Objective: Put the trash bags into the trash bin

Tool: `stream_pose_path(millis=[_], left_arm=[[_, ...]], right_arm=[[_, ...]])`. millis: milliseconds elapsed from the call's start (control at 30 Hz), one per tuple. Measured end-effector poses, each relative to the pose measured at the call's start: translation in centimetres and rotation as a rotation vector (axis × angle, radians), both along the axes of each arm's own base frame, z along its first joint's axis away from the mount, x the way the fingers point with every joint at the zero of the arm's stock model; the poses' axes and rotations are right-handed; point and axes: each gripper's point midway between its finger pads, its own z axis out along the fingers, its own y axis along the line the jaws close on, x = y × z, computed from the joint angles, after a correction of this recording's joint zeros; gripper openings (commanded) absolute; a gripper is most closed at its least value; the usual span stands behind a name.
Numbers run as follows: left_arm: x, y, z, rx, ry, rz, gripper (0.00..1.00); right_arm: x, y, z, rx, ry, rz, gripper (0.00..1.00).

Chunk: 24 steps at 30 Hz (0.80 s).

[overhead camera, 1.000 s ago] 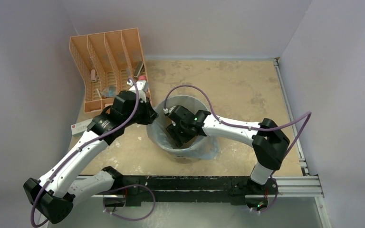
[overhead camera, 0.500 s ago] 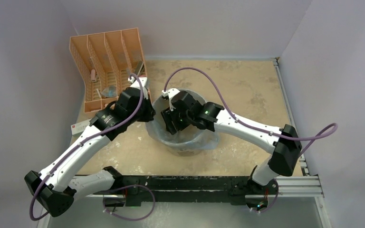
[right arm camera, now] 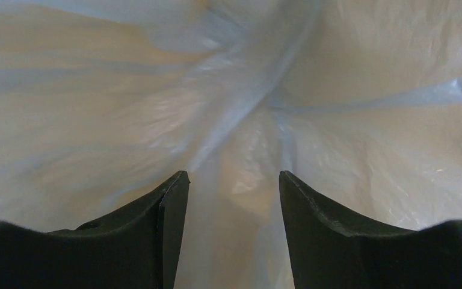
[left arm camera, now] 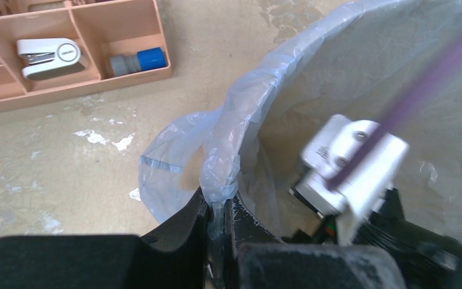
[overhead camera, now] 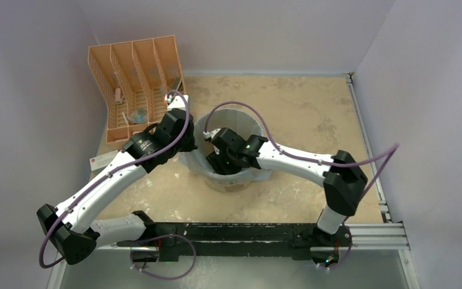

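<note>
The cream-beige trash bin (overhead camera: 248, 127) stands mid-table with the translucent light-blue trash bag (overhead camera: 194, 162) lining it and spilling over its left rim. My left gripper (overhead camera: 191, 143) is at the bin's left rim, shut on a bunched fold of the bag (left arm camera: 228, 144) at the rim. My right gripper (overhead camera: 215, 161) reaches down inside the bin, open, with only bag film (right arm camera: 234, 108) between and ahead of its fingers (right arm camera: 171, 198). The right wrist's white camera mount (left arm camera: 352, 165) shows inside the bin in the left wrist view.
An orange slotted organizer rack (overhead camera: 135, 78) stands at the back left, holding a white stapler (left arm camera: 48, 55) and a grey-blue marker (left arm camera: 137, 60). A white card (overhead camera: 99, 160) lies left of the left arm. Purple cables arc over the bin.
The right gripper has risen a little inside the bin and its arm drew back. The left gripper shifted slightly up and right along the rim, still holding the bag.
</note>
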Motion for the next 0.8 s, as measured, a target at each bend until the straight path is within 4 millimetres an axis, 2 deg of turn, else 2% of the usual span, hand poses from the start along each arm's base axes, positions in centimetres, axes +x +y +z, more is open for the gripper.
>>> stream_pose_path(millis=[100, 167, 367, 500, 567, 633, 800], left_arm=[[-0.1, 0.5, 0.4, 0.017, -0.003, 0.017, 0.00], [-0.2, 0.5, 0.6, 0.017, -0.004, 0.020, 0.00], [-0.5, 0.8, 0.7, 0.037, 0.003, 0.030, 0.00], [-0.3, 0.9, 0.4, 0.054, 0.011, 0.038, 0.00], [-0.3, 0.9, 0.3, 0.056, 0.015, 0.037, 0.00], [-0.4, 0.8, 0.1, 0.057, 0.020, 0.033, 0.00], [-0.3, 0.7, 0.0, 0.058, 0.023, 0.031, 0.00]], right_arm=[[-0.2, -1.0, -3.2, -0.091, 0.047, -0.033, 0.60], [-0.5, -1.5, -4.1, -0.128, 0.069, -0.045, 0.60], [0.0, -1.8, -4.4, -0.157, 0.060, -0.078, 0.59], [0.8, -1.6, -3.8, -0.158, 0.031, -0.106, 0.62], [1.1, -1.2, -3.2, -0.141, 0.023, -0.110, 0.64], [1.5, -0.5, -1.8, -0.101, 0.002, -0.113, 0.65], [3.1, 0.8, 4.3, 0.029, -0.101, -0.142, 0.65]])
